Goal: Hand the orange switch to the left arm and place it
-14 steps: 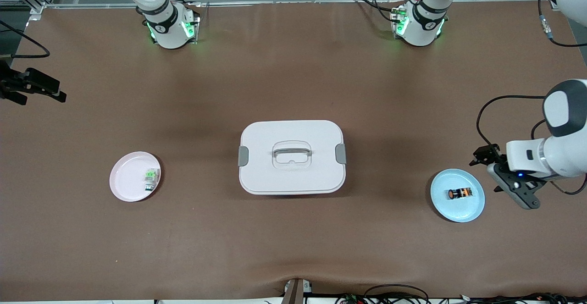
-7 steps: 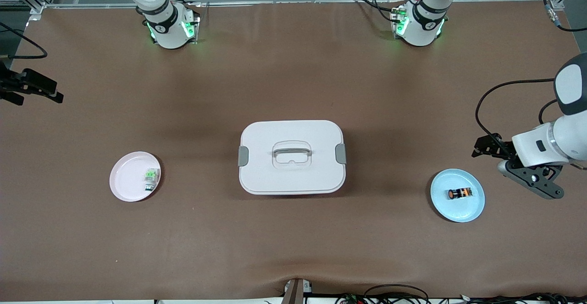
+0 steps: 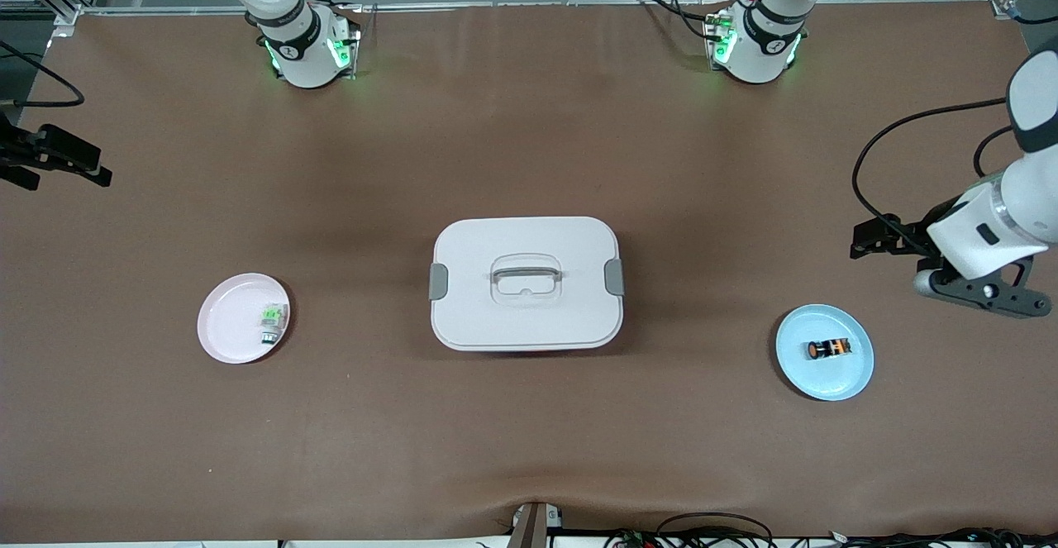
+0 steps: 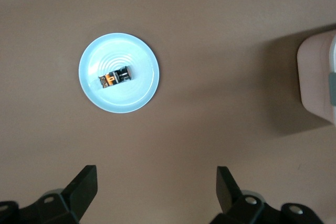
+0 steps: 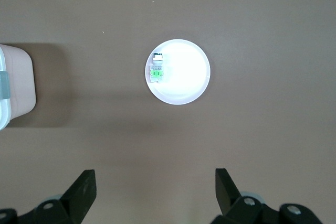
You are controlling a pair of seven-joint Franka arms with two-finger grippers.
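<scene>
Lying on the blue plate (image 3: 826, 374) at the left arm's end of the surface (image 3: 529, 440), the orange switch (image 3: 829, 349) is untouched. The box (image 3: 526, 283) blocks the middle. The left gripper (image 4: 155, 190) rises away from the plate, fingers spread; the right gripper (image 5: 155, 190) waits high, spread too.

The table cover (image 3: 529, 151) looks matt brown, the box (image 3: 526, 283) smooth white plastic, the blue plate (image 3: 835, 378) slightly glossy.
</scene>
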